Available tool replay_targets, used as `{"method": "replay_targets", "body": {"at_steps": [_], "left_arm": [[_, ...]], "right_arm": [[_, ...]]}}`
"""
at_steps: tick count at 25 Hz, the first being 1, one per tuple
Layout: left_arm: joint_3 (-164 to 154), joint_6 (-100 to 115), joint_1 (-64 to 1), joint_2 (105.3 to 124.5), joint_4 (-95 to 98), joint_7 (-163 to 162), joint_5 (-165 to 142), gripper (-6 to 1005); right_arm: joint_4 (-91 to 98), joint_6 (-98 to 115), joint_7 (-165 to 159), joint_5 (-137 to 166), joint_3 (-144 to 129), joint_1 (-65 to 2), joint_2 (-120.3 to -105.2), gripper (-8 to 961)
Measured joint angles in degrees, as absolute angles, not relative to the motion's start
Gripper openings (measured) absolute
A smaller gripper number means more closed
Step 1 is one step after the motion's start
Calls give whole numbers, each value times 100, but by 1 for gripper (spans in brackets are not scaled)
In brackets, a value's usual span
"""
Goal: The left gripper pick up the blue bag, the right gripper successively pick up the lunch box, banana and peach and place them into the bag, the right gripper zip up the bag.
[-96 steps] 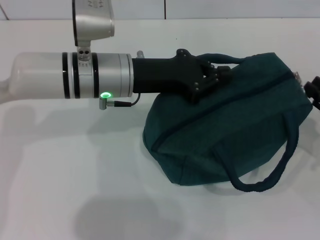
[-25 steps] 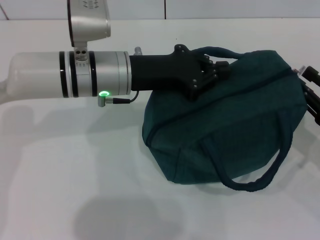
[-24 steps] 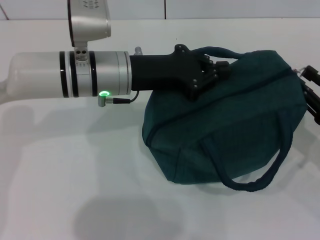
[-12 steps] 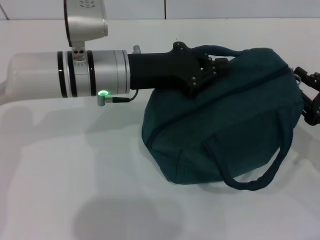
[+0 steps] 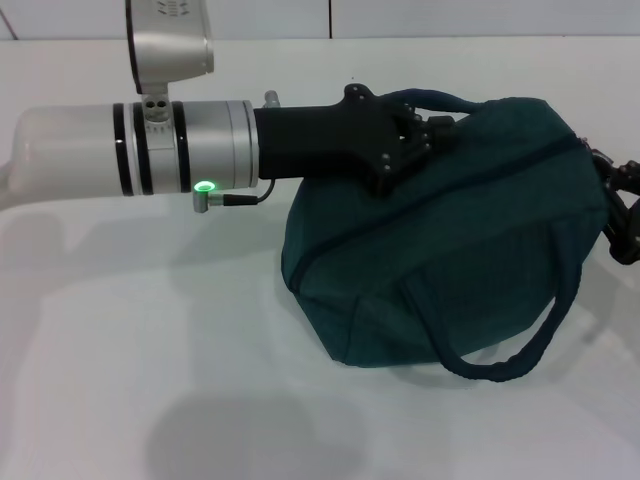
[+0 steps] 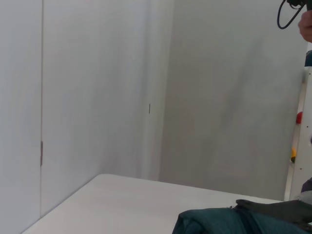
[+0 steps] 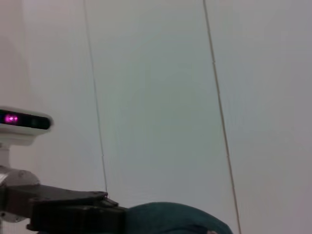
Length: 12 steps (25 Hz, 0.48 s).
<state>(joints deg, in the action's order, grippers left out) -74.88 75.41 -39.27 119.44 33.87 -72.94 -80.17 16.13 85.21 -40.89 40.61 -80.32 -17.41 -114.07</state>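
Observation:
The blue bag [image 5: 450,250] stands on the white table, bulging, with its zipper line running closed along the top. My left gripper [image 5: 425,132] is shut on the bag's cloth at the top. The near handle [image 5: 520,355] hangs loose in front. My right gripper [image 5: 622,215] shows only partly at the right edge, against the bag's right end. The bag's top also shows in the left wrist view [image 6: 214,224] and in the right wrist view [image 7: 170,219]. The lunch box, banana and peach are out of view.
The white table [image 5: 150,350] stretches to the left and front of the bag. A white wall [image 5: 450,15] runs behind the table. My left arm's silver forearm [image 5: 130,150] reaches across from the left above the table.
My left gripper and the bag's top have shifted a little to the left. My right gripper has shifted a little along the bag's right end.

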Motion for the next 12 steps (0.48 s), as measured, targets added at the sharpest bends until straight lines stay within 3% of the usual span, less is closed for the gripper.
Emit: {"method": "replay_targets", "body": {"at_steps": [4, 12], "left_arm": [[-7488, 7541, -3920, 11944, 3376, -7295, -8013, 88], [-7489, 7527, -3932, 11944, 3386, -7295, -8015, 93]], "right_arm": [[1574, 8587, -3755, 4012, -7984, -1703, -11453, 119], [1293, 8288, -4126, 3972, -7449, -1689, -11475, 7]]}}
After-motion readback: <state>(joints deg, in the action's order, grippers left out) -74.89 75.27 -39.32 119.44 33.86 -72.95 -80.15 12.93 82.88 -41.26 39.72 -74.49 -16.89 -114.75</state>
